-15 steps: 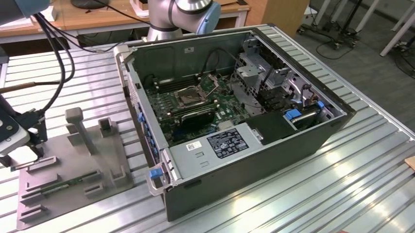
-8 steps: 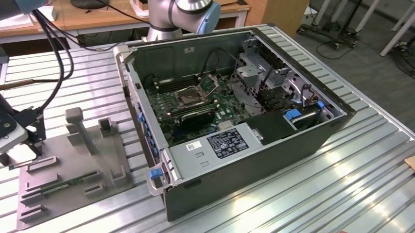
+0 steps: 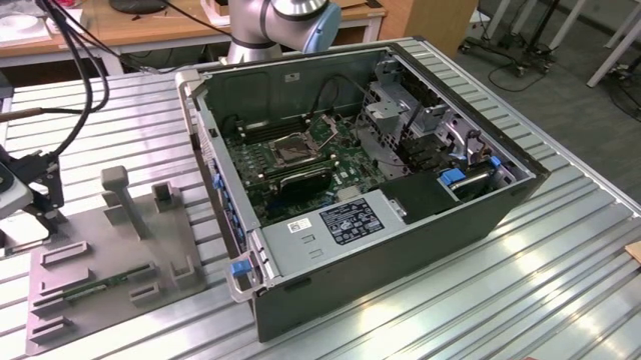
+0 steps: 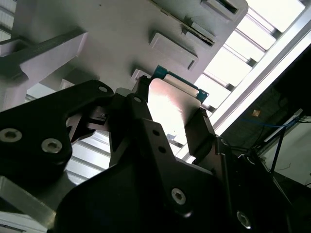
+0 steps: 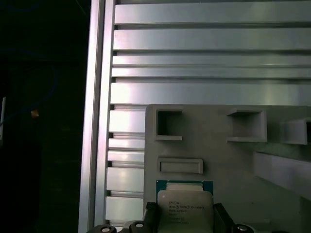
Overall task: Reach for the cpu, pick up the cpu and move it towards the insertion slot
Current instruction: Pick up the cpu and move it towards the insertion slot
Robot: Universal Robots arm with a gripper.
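Hand: the hand [image 4: 170, 104] is low over a grey fixture plate, with its black fingers [image 4: 201, 128] set on either side of the chip.
Grip: the fingers press in on two opposite edges of the cpu [image 5: 184, 205], so I judge it to be pinched. Both wrist views show this.
Cpu: its silvery lid faces up and its green board shows at the rim. It is just over the plate or resting on it, and I cannot tell whether it has lifted clear.
Fixture plate: the fixture plate [image 3: 110, 281] has raised ribs and small pockets. The cpu is near the plate side that runs along the bench edge.
Bench: the slatted aluminium bench [image 3: 501, 300] carries the plate by its edge at the exterior view's left. It carries the computer case [image 3: 401, 247] towards its middle.
Insertion slot: the insertion slot [image 3: 293, 147] is a metal-framed socket on the board inside the open case, well apart from the hand.
Step in hand: this looks like securing the pick at the plate, so the task is in its early part.
Doing it well: the chip should be held level by its edges only, with the pinch centred so it cannot pivot. The rise should be straight, clear of the ribs and pockets.
Risk: a thin, smooth chip can slip or tilt in the grip, and the case wall stands between the plate and the socket.
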